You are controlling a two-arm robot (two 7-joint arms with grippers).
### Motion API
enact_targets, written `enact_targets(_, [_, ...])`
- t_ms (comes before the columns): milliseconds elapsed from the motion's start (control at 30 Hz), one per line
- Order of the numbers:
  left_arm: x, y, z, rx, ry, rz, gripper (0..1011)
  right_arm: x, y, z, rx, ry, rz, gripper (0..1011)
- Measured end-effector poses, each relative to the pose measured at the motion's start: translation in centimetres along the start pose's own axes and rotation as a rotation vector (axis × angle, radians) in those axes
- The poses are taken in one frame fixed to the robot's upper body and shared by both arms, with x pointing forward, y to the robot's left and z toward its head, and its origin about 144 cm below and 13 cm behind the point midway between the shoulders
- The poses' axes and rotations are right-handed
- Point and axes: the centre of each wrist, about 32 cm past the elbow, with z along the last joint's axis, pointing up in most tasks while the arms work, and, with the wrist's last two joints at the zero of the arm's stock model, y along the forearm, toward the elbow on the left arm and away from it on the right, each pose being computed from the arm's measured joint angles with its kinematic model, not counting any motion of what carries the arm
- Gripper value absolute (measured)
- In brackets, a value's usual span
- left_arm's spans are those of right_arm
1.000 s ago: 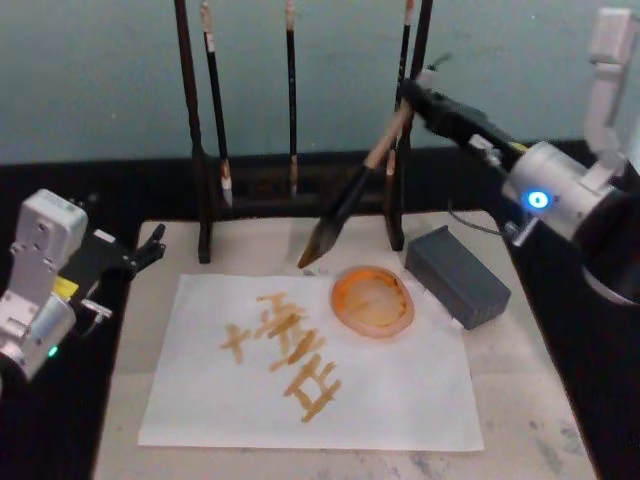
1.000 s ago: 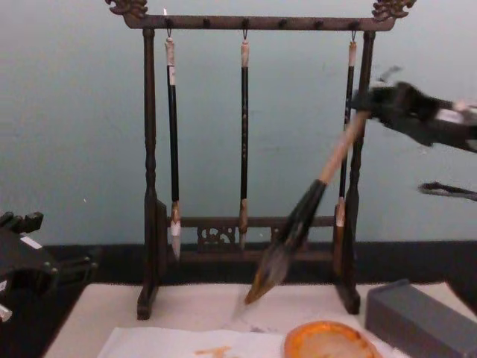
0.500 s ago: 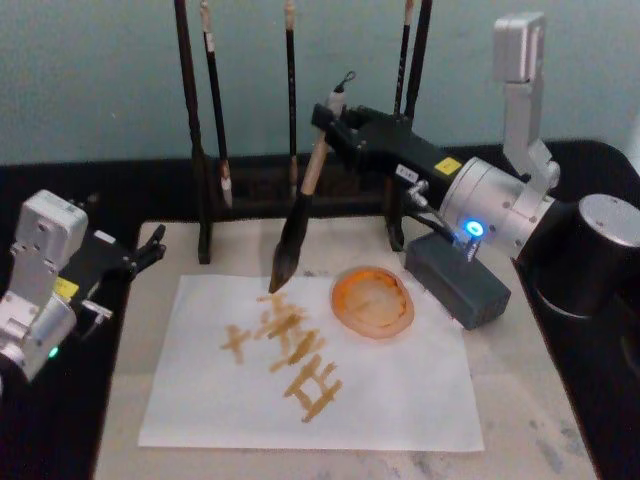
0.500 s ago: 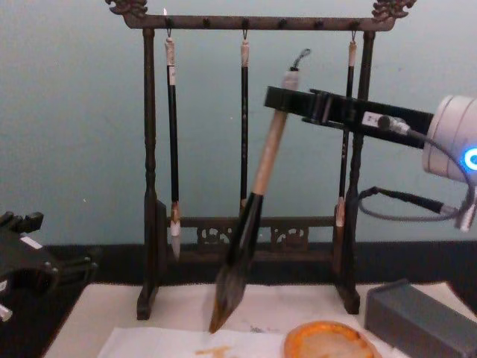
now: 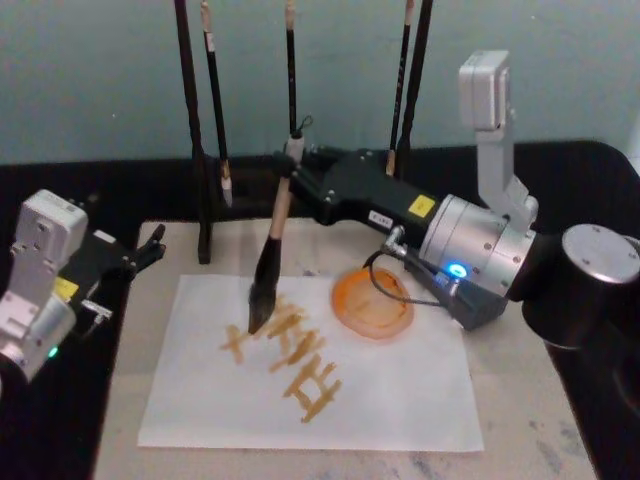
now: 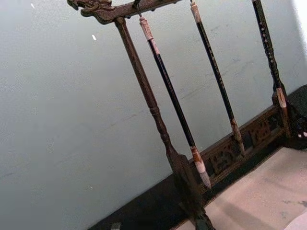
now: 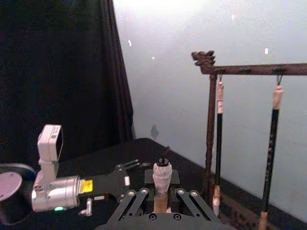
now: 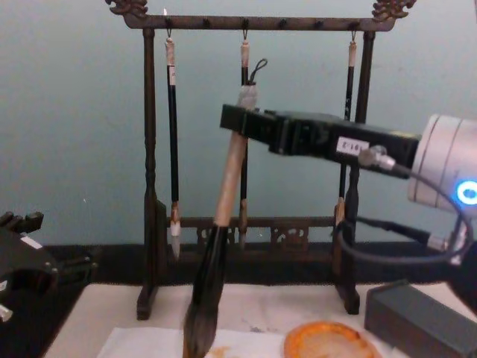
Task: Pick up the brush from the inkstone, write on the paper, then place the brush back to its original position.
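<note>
- Moved left, the right gripper (image 5: 291, 172) clamps the brush (image 5: 270, 262) by its upper handle.
- Bristle tip hovers over the paper (image 5: 400, 395) near its left marks.
- Left gripper (image 5: 148, 246) parked left, open.

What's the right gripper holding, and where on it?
The right gripper is shut on the brush, gripping it near the top end of its pale handle, bristles pointing down.

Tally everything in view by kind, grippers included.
Large brush: 1
Slim black-handled brushes: 3
Rack: 1
Inkstone: 1
Paper: 1
Grey block: 1
Beige mat: 1
Grippers: 2, right gripper shut on the large brush, left gripper parked by the mat's left edge
Total: 11
</note>
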Motion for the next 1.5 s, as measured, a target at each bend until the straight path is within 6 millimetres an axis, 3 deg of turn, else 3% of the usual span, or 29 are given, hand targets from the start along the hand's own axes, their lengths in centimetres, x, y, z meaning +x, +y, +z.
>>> enact_targets(600, [0.0,0.0,0.0,0.000,0.000,0.000,1010,-0.7,0.0,-1.5,-0.055,-0.023,-0.001,175])
enact_targets(1500, [0.0,0.0,0.0,0.000,0.000,0.000,1010,1.0,-0.4,-1.8,-0.058,-0.055,-0.127,175])
